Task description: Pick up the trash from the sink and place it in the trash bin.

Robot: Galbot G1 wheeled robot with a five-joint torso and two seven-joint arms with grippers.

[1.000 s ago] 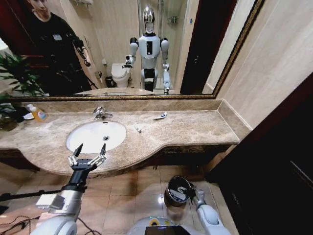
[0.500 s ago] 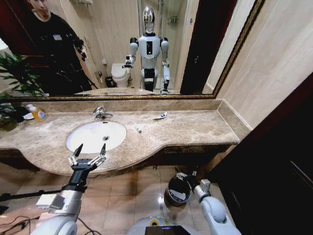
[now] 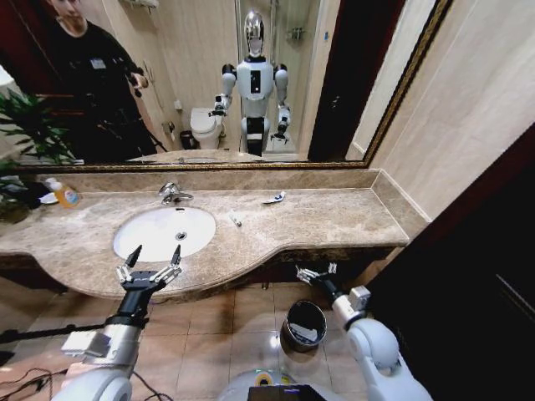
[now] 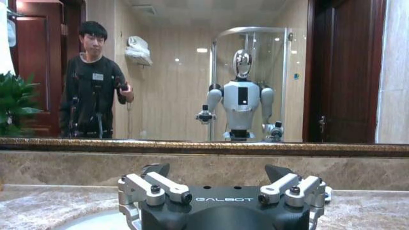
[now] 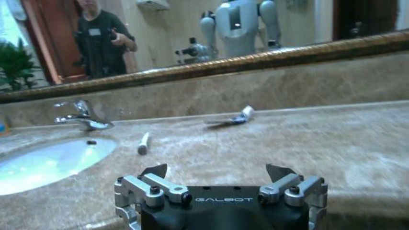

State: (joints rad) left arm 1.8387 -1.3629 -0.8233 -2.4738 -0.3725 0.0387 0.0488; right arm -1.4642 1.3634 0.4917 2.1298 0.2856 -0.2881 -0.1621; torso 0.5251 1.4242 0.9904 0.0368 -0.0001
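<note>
Left claw (image 3: 153, 261) hovers spread at the sink's (image 3: 134, 242) front rim. Right claw (image 3: 316, 272), spread and empty, sits above the trash bin (image 3: 305, 323) on the floor. 2 trash pieces (image 3: 235, 219) lie on the surface (image 3: 334, 219).

Left gripper (image 3: 152, 267) held level, fingers spread wide, arm extended forward. Right gripper (image 3: 315, 272) raised on a bent arm (jaws apart, empty).
</note>
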